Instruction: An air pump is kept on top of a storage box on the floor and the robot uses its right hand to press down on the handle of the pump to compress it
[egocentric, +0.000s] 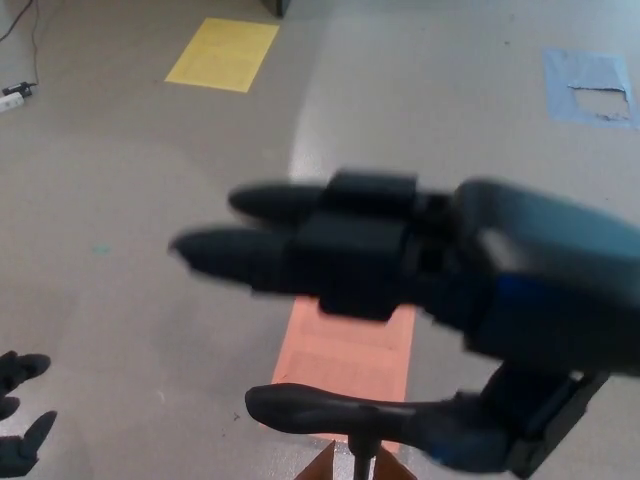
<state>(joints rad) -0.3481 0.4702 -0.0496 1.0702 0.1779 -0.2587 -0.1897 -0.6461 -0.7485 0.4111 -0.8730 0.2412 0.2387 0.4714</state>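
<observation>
The pump's black T-handle (330, 412) lies crosswise at the bottom middle of the head view, on a thin shaft. Only a brown tip of the storage box (330, 466) shows under it. My right hand (400, 262) is large and blurred, reaching in from the right above the handle with its two fingers (250, 250) stretched out to the left, open and holding nothing. Its thumb (465, 442) is low by the handle's right end; whether it touches the handle I cannot tell. My left hand (18, 420) shows at the lower left edge, fingers apart, empty.
Grey floor all round. An orange sheet (345, 350) lies on the floor behind the handle, a yellow sheet (222, 52) at the far left, a torn blue patch (592, 88) at the far right. A cable and plug (14, 92) sit at the left edge.
</observation>
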